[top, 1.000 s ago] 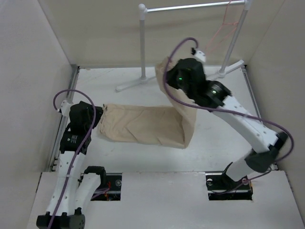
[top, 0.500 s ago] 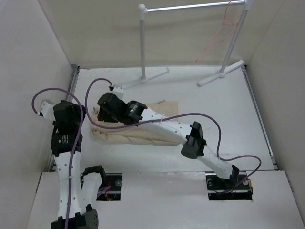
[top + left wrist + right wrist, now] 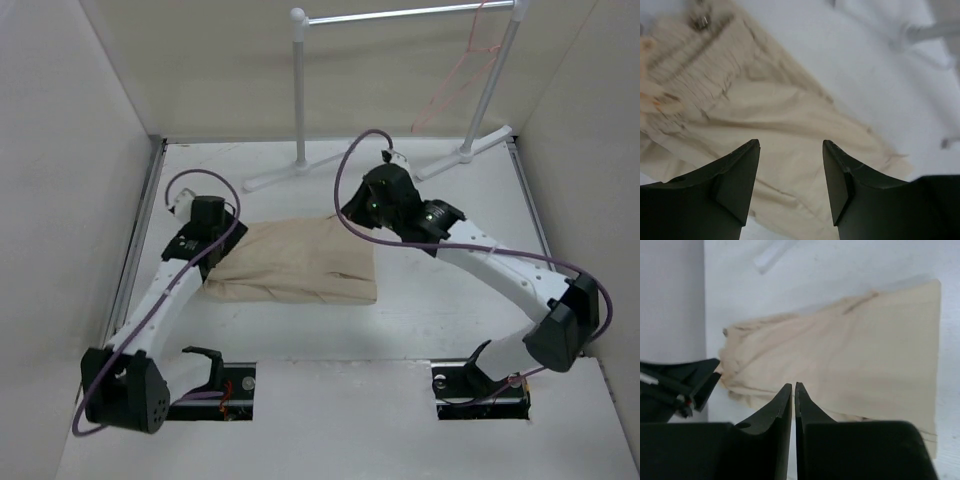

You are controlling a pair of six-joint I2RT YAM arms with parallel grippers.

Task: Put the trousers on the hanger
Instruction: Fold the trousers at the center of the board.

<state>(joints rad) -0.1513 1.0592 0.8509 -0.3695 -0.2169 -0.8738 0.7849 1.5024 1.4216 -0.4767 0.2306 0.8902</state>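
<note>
Beige cloth trousers (image 3: 300, 262) folded flat on white table (image 3: 330, 330), thin pink-orange wire hanger (image 3: 455, 85) hung on white rail stand (image 3: 400, 15) rear right, left gripper (image 3: 791, 145) fingers apart over gathered waistband, right gripper (image 3: 793, 386) fingers together above cloth

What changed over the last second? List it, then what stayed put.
The right gripper released the raised end of the trousers, swept left over them, then returned to their far right corner, shut and empty. The trousers now lie folded flat. The left gripper, open, hovers over their waist end. The hanger stayed hanging on the rail.
</note>
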